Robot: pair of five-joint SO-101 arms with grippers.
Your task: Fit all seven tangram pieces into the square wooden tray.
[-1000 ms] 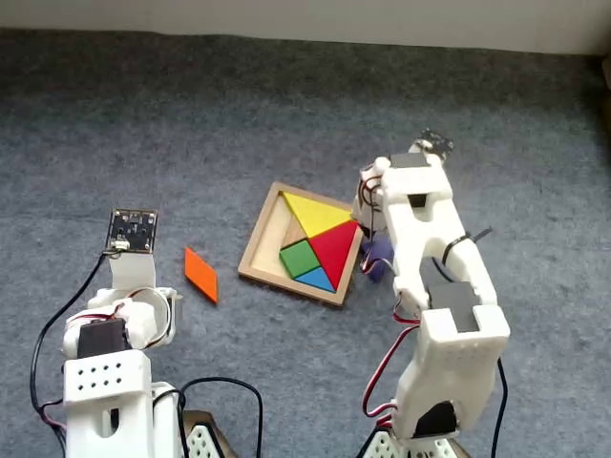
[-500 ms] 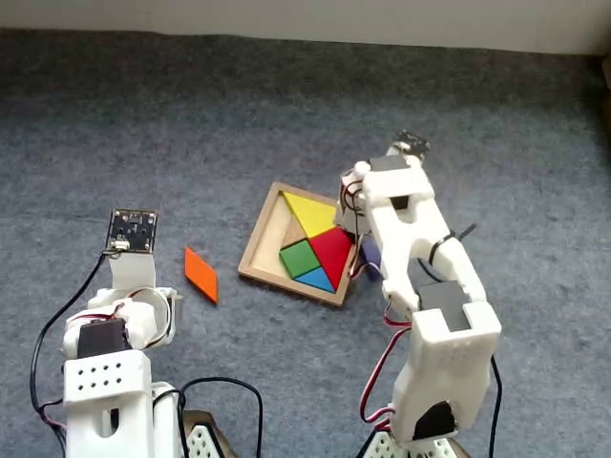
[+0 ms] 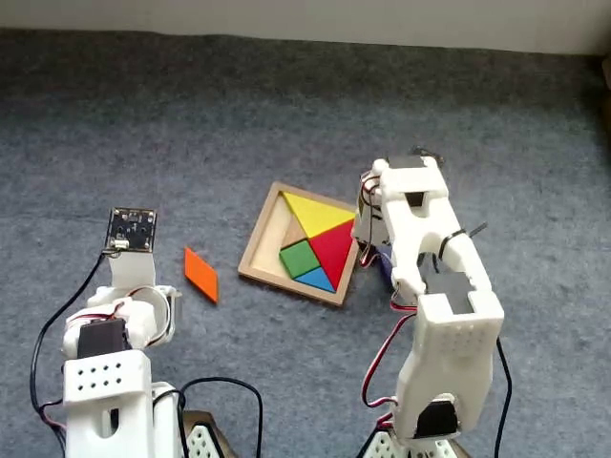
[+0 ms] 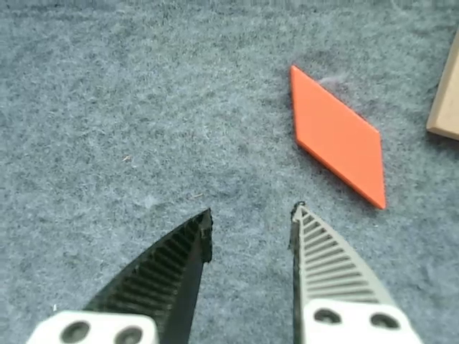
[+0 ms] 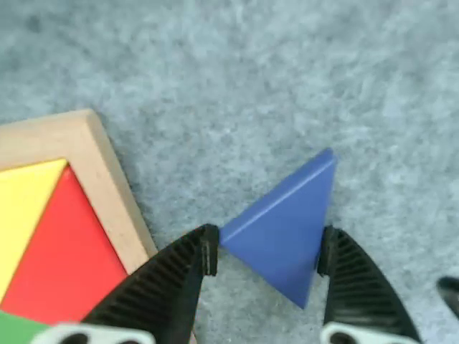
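The square wooden tray (image 3: 256,260) lies mid-table and holds a yellow triangle (image 3: 315,214), a red triangle (image 3: 335,248), a green square (image 3: 299,258) and a light-blue triangle (image 3: 317,279). A bare wooden patch shows at the tray's left side. My right gripper (image 5: 265,251) is low over the carpet just right of the tray, its fingers pressed against both sides of a dark blue triangle (image 5: 283,229). An orange parallelogram (image 3: 200,274) lies left of the tray. My left gripper (image 4: 251,218) stands open over bare carpet just short of the orange parallelogram (image 4: 337,136).
Grey carpet covers the whole table. The tray's rim (image 5: 107,179) lies close beside the right gripper's finger (image 5: 197,261). A tray corner (image 4: 448,107) shows beyond the parallelogram. The right arm's body (image 3: 430,248) hides most of the blue triangle from above.
The right arm swung left towards the tray, then back right and lower. The blue triangle shifted slightly with it. The left arm and the orange piece stayed put.
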